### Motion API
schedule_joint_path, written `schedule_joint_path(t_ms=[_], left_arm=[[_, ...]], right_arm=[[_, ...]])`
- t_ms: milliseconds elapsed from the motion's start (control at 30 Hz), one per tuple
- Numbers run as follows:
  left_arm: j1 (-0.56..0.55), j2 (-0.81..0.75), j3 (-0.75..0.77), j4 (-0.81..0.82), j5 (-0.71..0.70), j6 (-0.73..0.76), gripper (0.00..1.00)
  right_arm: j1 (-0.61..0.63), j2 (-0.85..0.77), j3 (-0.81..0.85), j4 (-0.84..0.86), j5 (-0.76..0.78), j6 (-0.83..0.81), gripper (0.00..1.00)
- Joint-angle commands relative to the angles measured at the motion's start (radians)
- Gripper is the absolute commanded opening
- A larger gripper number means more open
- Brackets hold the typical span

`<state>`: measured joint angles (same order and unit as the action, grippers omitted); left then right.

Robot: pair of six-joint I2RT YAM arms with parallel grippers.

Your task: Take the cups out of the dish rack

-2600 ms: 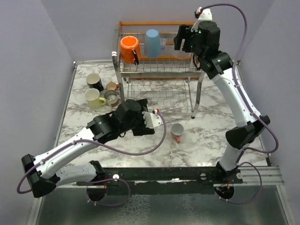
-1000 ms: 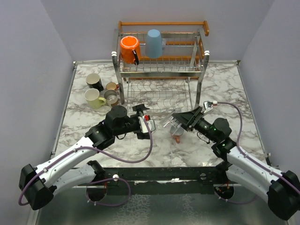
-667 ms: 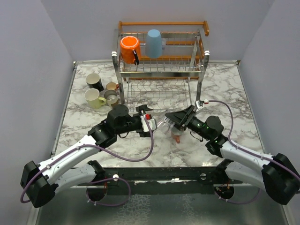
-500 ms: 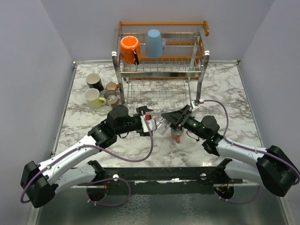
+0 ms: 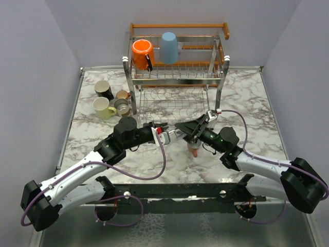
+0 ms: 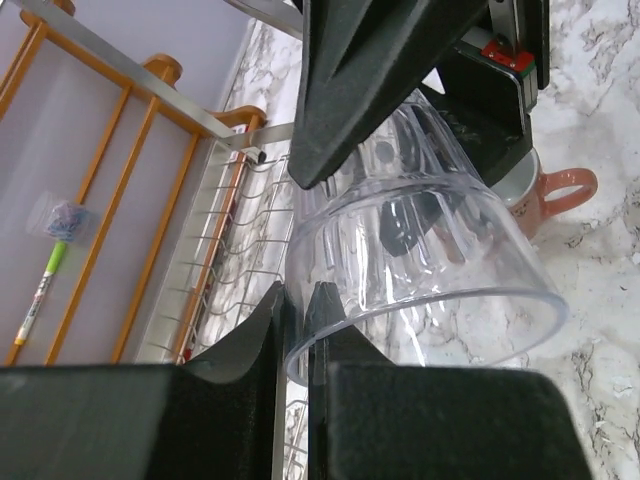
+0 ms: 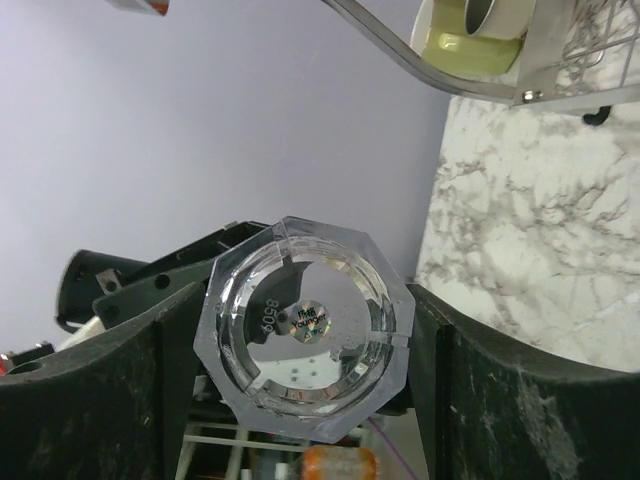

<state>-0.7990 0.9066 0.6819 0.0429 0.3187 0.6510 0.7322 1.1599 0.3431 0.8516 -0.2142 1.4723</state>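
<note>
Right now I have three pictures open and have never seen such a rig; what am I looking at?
Two robot arms are bolted at the near edge of a marble table. The wide picture looks down from above and behind them; the other two come from wrist cameras. At the back stands a wire dish rack with an orange mug and a light blue cup on top. Four cups sit on the table left of it, and a pink mug stands under the hands. Both hands grip one clear glass cup: the left hand pinches its rim, the right hand clamps its sides.
</note>
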Motion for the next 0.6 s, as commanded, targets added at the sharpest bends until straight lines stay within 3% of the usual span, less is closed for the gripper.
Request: schedule_joint_path(t_ms=[0,100,267,433,567], left_arm=[[-0.004,0.002,0.021,-0.053,-0.061,-0.052,0.0],[-0.004,0.02,0.054,-0.093,-0.113,-0.056,0.0],[-0.003,0.011,0.089,-0.14,-0.207,-0.054,0.0],[-0.003,0.011,0.124,-0.219,-0.246,-0.038,0.0],[-0.003,0.101,0.191,-0.403,-0.224,0.004,0.0]], right_arm=[[0.007,-0.053,0.055,-0.155,0.012,-0.226,0.8],[0.002,-0.086,0.11,-0.342,0.029,-0.358,0.9],[-0.02,-0.159,0.168,-0.653,0.169,-0.524,0.99],[-0.036,-0.277,0.202,-0.838,0.322,-0.608,1.0],[-0.036,-0.348,0.247,-0.925,0.417,-0.641,1.0]])
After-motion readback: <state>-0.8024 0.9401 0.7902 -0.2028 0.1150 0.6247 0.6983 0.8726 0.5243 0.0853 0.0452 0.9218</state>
